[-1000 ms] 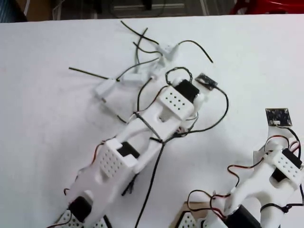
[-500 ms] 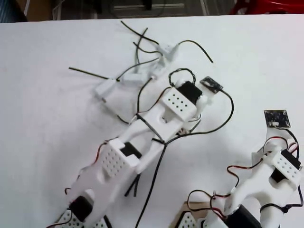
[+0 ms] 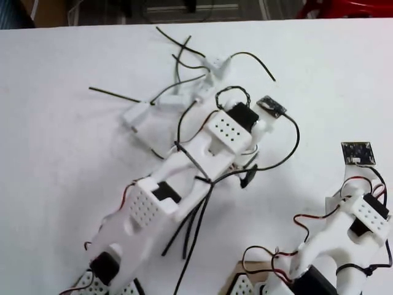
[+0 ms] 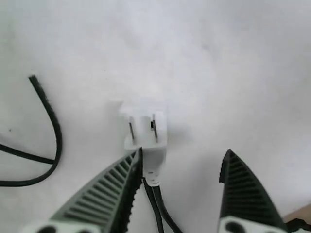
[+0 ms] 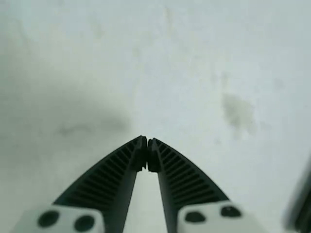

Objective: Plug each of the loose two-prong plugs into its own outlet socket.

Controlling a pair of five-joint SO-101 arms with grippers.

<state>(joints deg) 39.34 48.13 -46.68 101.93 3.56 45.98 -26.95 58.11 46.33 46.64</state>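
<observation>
The white two-prong plug (image 4: pixel 145 127) lies on the white worktop (image 4: pixel 233 58), its two metal prongs pointing away from the left tool (image 4: pixel 182 154). A black cord (image 4: pixel 154 199) runs back from the plug between the tool's fingers (image 4: pixel 116 187). The left tool is spread wide: one ribbed finger touches the side of the plug's body, and the other stands well apart from it. A loose black wire (image 4: pixel 52 127) curves on the worktop near the plug.

From above, the left arm (image 3: pixel 184 178) stretches diagonally toward the middle of the worktop, just short of a cluster of white connector pieces (image 3: pixel 140 117) with black wire tails. The right arm (image 3: pixel 350 230) sits at the near right corner. The right tool (image 5: pixel 146 145) is pressed together, tips meeting over bare worktop, pinching nothing.
</observation>
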